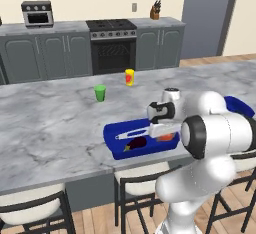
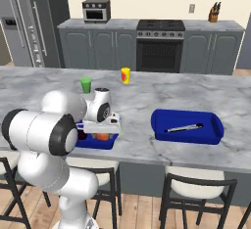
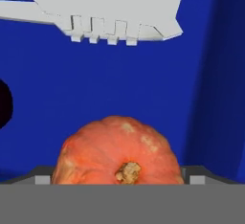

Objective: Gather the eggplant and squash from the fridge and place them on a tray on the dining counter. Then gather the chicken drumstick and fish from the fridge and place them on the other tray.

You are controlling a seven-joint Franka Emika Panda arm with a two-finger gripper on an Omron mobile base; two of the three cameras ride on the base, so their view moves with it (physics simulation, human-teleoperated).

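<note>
I am holding my jaws (image 1: pixel 162 130) spread wide over the near blue tray (image 1: pixel 112 139) on the marble desk (image 1: pixel 50 128), and they are holding the squash between them. In the hand view the squash (image 3: pixel 117 151) is sitting directly ahead of me, between my two dark finger tips (image 3: pixel 43 177), its dry stem facing the camera; it is round and ribbed, so it is offering no real long axis to line up with. I judge it to be hanging in my grip rather than resting on the tray floor, though the contact underneath is hidden. The eggplant (image 1: pixel 136 144) is lying in the same tray, just to one side of the squash, showing as a dark shape at the edge of the hand view. A pale flat utensil (image 3: pixel 110 17) is lying beyond the squash on the tray floor. The other tray (image 2: pixel 186 127) is sitting well apart to my right on the desk, carrying only a similar utensil (image 2: pixel 183 128). I judge the vegetable half of the task to be finishing, so the coming move is calling for setting the squash down on the tray floor and letting it go. A green cup (image 1: pixel 100 93) and a yellow cup (image 1: pixel 129 77) are standing farther back. No brand, label or writing is legible anywhere.
</note>
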